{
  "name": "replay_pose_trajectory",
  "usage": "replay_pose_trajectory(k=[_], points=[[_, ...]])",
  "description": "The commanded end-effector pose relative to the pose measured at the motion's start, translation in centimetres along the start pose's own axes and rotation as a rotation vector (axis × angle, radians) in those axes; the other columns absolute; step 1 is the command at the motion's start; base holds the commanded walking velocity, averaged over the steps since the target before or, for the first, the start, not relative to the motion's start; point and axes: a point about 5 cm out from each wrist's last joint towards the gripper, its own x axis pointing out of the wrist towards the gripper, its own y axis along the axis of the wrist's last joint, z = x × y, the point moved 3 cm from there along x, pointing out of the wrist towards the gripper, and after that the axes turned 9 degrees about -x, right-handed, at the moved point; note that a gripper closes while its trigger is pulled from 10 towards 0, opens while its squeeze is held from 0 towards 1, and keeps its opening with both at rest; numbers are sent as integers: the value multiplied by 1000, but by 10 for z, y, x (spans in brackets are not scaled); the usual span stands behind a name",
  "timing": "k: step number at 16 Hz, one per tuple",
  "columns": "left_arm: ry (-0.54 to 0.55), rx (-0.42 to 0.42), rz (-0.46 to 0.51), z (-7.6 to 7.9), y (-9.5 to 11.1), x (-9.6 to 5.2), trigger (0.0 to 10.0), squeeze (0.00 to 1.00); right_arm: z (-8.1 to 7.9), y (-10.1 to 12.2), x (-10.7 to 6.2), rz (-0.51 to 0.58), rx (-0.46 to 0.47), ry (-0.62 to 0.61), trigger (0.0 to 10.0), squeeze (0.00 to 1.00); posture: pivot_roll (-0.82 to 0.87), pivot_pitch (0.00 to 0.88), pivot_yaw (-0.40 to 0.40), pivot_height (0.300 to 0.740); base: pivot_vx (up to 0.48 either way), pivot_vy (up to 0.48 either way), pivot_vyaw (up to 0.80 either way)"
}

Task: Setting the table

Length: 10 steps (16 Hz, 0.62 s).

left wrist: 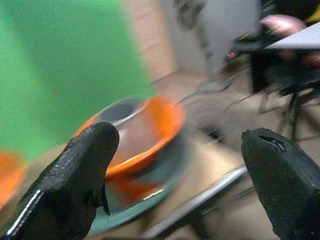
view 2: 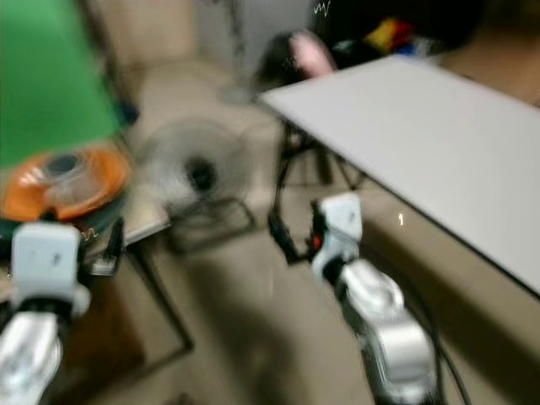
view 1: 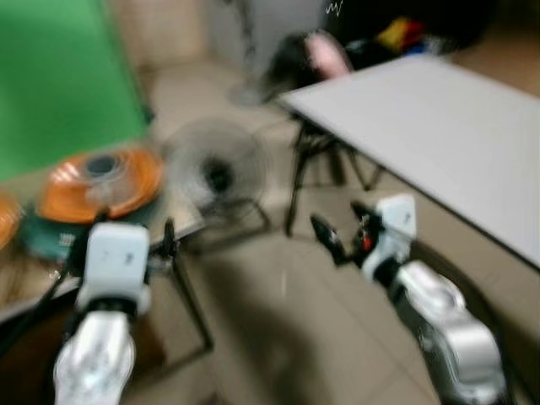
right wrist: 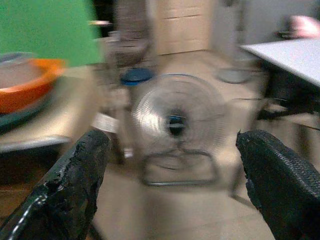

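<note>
All four views are blurred. Nearest the camera, the left arm [view 1: 97, 337] and right arm [view 1: 443, 325] reach forward over a tiled floor [view 1: 278, 337].

The left gripper [left wrist: 175, 185] is spread wide with nothing between its fingers; in the left eye view it sits at the near edge of a small side table [view 1: 181, 221]. The right gripper [view 1: 339, 226] is also spread wide and empty — it hangs over the floor, between the side table and the large table, touching neither.

On the side table, just beyond the left gripper, an orange bowl [view 1: 99, 181] rests on a teal plate [left wrist: 150, 192]. A grey cup [left wrist: 120, 111] appears to sit inside the bowl; the blur leaves its shape unclear. A second orange item [view 1: 5, 218] lies at the far left edge of the same table, too blurred to identify.

Past the side table, a floor fan [view 1: 215, 169] stands on the floor facing the robot, roughly between the two tables.

To the right, a large white table [view 1: 439, 126] on dark folding legs runs away from the camera; its visible top is bare.

Behind the side table hangs a green screen [view 1: 63, 76]. At the far end, near the white table's corner, sit a pink object [view 1: 325, 52] and some dark clutter — not resolvable.
</note>
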Motion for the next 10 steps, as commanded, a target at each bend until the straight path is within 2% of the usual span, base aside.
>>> replay_pose_trajectory(k=[1,3,4,5,6,7,9,10], points=[[0,-10,14,1,4,1,10000,0,9,8,0,37,-20,-41,10000,1000,26,0,29,740,0,341,800],[8,-19,38,0,9,3,10000,0,13,16,1,86,-28,-74,10000,1000,27,0,34,740,0,337,800],[21,-23,51,-2,11,3,10000,0,9,23,2,123,-64,-45,10000,1000,26,0,37,740,0,334,0],[46,-17,74,-5,16,5,10000,0,6,28,4,138,-63,-33,10000,780,26,0,39,740,0,0,0],[56,-8,75,-7,18,6,10000,0,6,29,7,131,-44,-36,10000,0,30,0,41,740,0,0,0],[52,0,80,-7,20,7,10000,0,7,31,9,128,14,-42,10000,0,35,0,43,740,0,0,0],[15,5,105,-4,25,9,10000,0,16,35,12,140,-20,-139,10000,0,37,0,45,740,0,0,0],[2,4,114,-2,28,9,10000,0,18,38,14,155,1,-136,10000,0,39,0,45,740,0,0,0]])
